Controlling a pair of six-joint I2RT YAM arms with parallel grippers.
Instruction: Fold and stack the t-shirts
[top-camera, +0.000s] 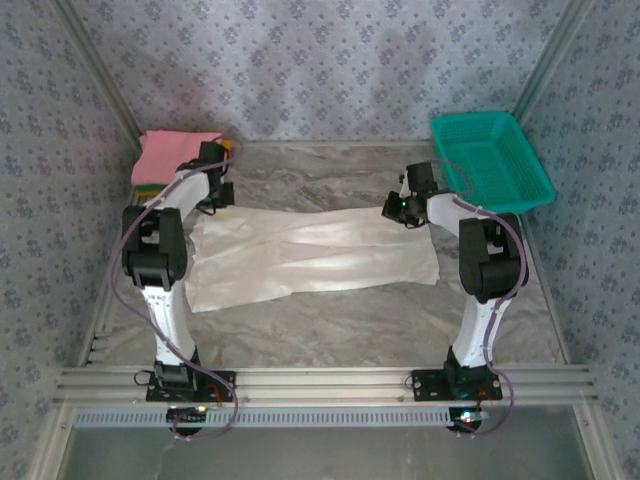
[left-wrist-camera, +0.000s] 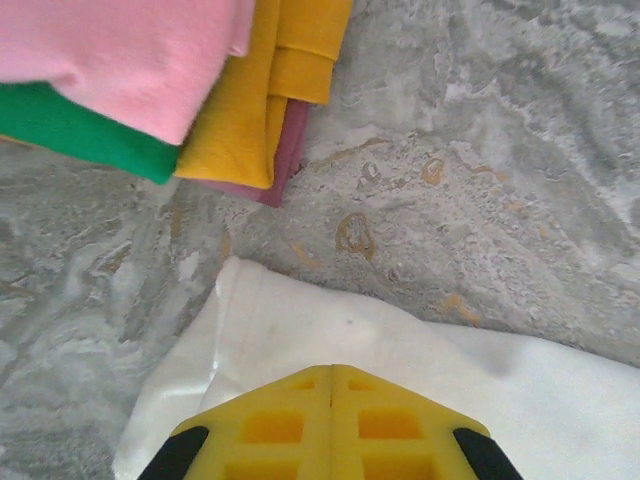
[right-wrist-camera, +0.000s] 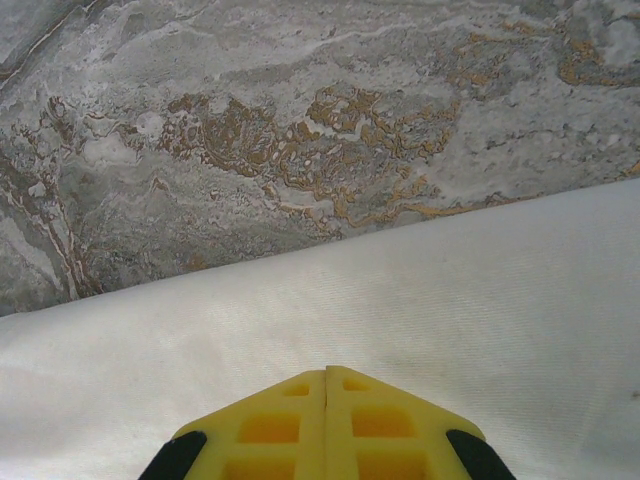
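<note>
**On the table (top-camera: 330, 320), both arms reach the far edge of the white t-shirt (top-camera: 310, 258)**

At the far left corner we see the folded stack: a pink shirt (left-wrist-camera: 120, 50) on top, a green shirt (left-wrist-camera: 80, 135) under it, an orange shirt (left-wrist-camera: 260, 90) lower still, and a dark red layer (left-wrist-camera: 285, 160) peeking out at the bottom. The stack sits apart from the spread garment, with bare marbled surface between them.

Just beside the stack, the left gripper (left-wrist-camera: 332, 370) is down at the far left corner of the white t-shirt. Its yellow fingers are pressed together tip to tip, with cloth lying all around them. We cannot tell whether any fabric is caught between them.

The white t-shirt lies spread flat across the middle of the table, its long side running from one arm to the other, with soft wrinkles along it.

At its far right edge the right gripper (right-wrist-camera: 326, 372) is closed in the same way, fingers meeting over the cloth a little inside the hem. Again, we cannot tell whether it has a pinch of fabric.

Beyond that arm, in the far right corner, the teal mesh basket (top-camera: 490, 160) stands well apart from the shirt.
</note>
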